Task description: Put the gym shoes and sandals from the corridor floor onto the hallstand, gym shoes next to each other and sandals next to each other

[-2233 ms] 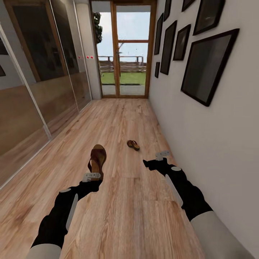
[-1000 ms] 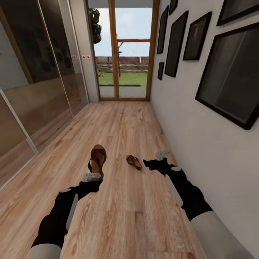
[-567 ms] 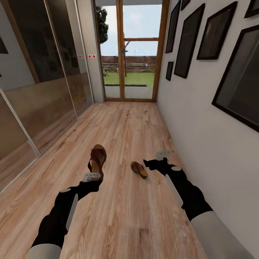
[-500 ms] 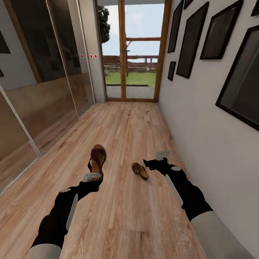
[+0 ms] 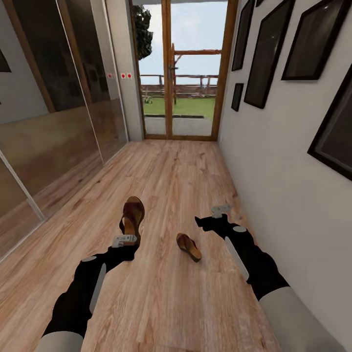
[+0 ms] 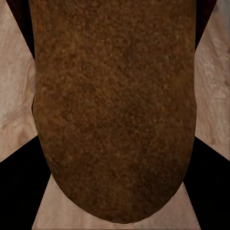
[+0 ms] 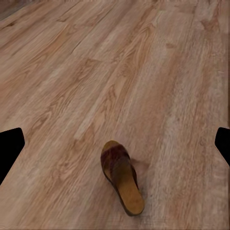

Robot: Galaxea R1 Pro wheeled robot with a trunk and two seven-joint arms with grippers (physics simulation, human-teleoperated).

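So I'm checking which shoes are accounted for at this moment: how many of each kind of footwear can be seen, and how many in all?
Sandals: 2, one held in the left gripper (sandal), one lying on the corridor floor (sandal) ahead of the right gripper.
Gym shoes: 0 in these views.
Total: 2.

Each arm has a pale grey upper segment, a black forearm with a light grey oblong inlay and round cap, and a black wrist carrying pale grey finger hardware.
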